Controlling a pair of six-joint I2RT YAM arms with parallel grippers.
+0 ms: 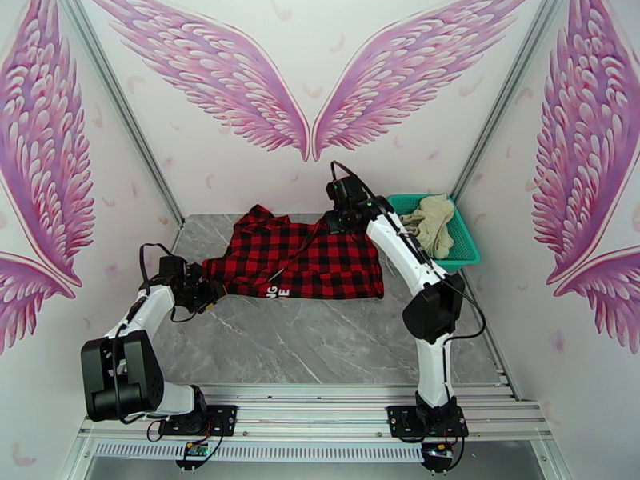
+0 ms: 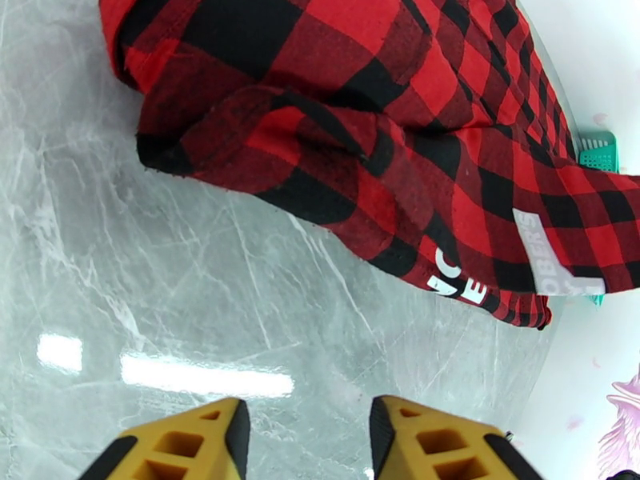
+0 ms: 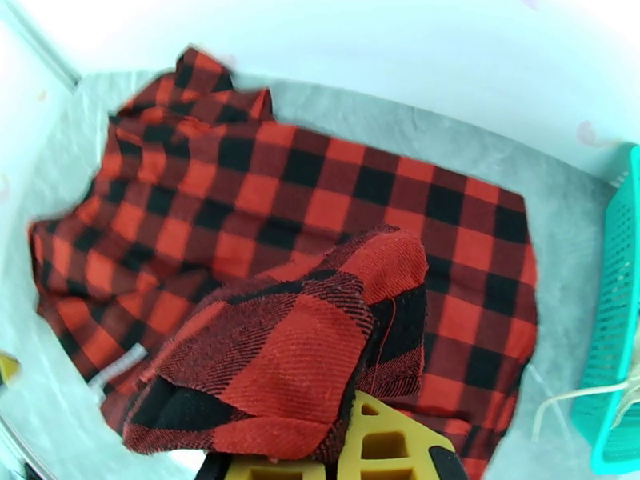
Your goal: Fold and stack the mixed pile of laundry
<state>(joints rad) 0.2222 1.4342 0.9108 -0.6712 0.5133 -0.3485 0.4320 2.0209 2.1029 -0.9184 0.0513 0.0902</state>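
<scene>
The red-and-black checked shirt lies spread across the middle of the grey table. My right gripper hangs over its far right corner, shut on a raised fold of the shirt; that fold drapes over my yellow fingers. My left gripper sits low by the shirt's left sleeve end. In the left wrist view the left gripper stands open over bare table, a short way from the shirt's hem with its white label. The cream garment lies crumpled in the teal basket.
The teal mesh basket stands at the table's far right corner, close beside the right arm; its wall also shows as basket. White walls with metal posts close in the table on three sides. Bare marble lies in front of the shirt.
</scene>
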